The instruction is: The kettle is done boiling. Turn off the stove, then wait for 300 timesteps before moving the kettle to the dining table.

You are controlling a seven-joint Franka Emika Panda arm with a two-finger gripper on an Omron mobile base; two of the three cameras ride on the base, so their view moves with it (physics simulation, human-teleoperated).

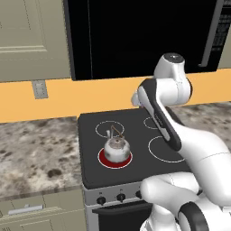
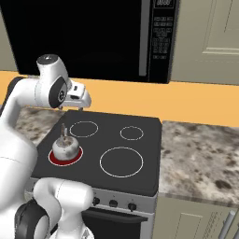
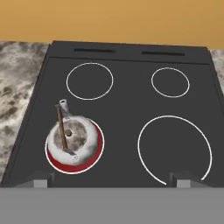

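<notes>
Kettle [image 3: 72, 140] on red-lit burner, front-left of stove [image 3: 127, 113]; hand [image 3: 111, 180] open above.

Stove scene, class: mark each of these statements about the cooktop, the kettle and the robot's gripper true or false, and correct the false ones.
1. The kettle sits on a burner glowing red. True.
2. The kettle is on the stove's back right ring. False: it is on the front left ring.
3. The gripper is shut on the kettle's handle. False: it is open, above the stove, holding nothing.
4. The other three burner rings are bare and unlit. True.
5. Marble counter lies beside the stove. True.
</notes>
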